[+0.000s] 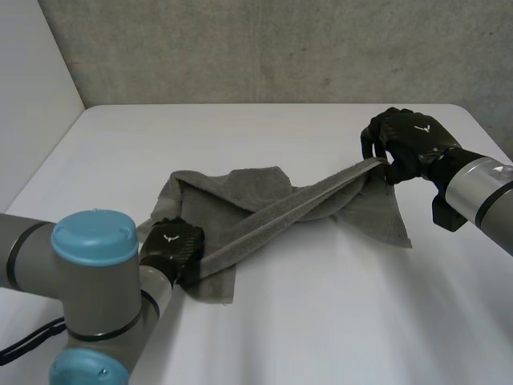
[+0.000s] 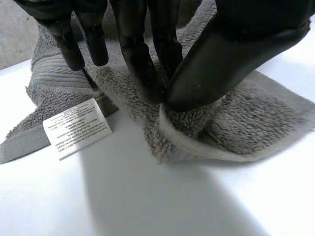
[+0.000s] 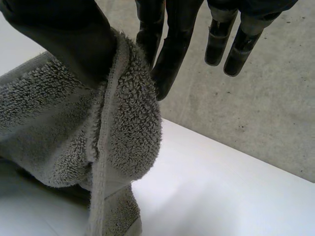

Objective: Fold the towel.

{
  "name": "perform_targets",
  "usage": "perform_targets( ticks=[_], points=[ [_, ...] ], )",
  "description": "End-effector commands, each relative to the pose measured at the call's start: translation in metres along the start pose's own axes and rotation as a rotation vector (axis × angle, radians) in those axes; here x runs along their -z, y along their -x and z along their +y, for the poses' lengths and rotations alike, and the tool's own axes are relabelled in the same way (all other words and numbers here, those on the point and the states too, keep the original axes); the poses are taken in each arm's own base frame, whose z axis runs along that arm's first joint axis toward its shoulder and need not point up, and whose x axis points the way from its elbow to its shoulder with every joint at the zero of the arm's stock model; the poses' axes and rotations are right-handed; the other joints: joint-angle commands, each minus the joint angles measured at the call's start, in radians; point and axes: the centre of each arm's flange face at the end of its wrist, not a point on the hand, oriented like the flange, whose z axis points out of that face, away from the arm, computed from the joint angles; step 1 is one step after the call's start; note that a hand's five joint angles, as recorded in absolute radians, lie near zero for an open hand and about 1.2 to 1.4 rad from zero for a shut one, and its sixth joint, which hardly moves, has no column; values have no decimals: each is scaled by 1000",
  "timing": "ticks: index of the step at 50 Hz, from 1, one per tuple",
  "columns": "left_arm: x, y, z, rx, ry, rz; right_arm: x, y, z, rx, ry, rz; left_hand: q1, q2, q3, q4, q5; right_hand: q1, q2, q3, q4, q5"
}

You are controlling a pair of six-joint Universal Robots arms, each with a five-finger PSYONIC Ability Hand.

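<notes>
Towel sits rumpled in the middle of the white counter, nowhere near folded yet. My left robot hand is down low at the near end. Its thumb and fingers are pinched on a corner right at the counter, with the white care label lying just beside them. My right robot hand is up off the counter at the far end, with the hem clamped between thumb and a finger and the other fingers hanging straight and free. Between those 2 grips, 1 long hem is pulled into a tight band, slanting over the rest of the heap. Holding both ends like that is the point, I reckon: a taut edge gives me a straight line to work from, and the slack cloth hangs off it instead of bunching. Next I'd guess it needs lifting and laying flat before any real fold. Risk is a pinch slipping on that fluffy pile.
</notes>
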Motion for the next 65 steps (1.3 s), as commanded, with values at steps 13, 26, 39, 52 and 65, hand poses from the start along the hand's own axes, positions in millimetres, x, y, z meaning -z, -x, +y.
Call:
perform_targets(
  ticks=[13,26,39,52,65],
  points=[
    [-1,33,-48,53,-132,-8,19,8,3,154,168,-111,108,59,-51,-59,62,68,58,-43,-76,76],
    [-6,20,-15,51,-37,47,16,8,17,134,207,-126,-406,-454,-51,-59,-451,68,58,-43,-76,76],
    [-5,13,-7,39,-16,59,14,7,17,137,201,-123,-464,-513,-51,-59,-510,68,58,-43,-76,76],
    [-12,15,-4,31,-35,23,13,7,23,128,216,-126,-497,-545,-51,-59,-542,68,58,-43,-76,76],
    [3,17,0,30,-19,28,13,6,22,131,212,-124,-544,-592,-51,-59,-589,68,58,-43,-76,76]
  ],
)
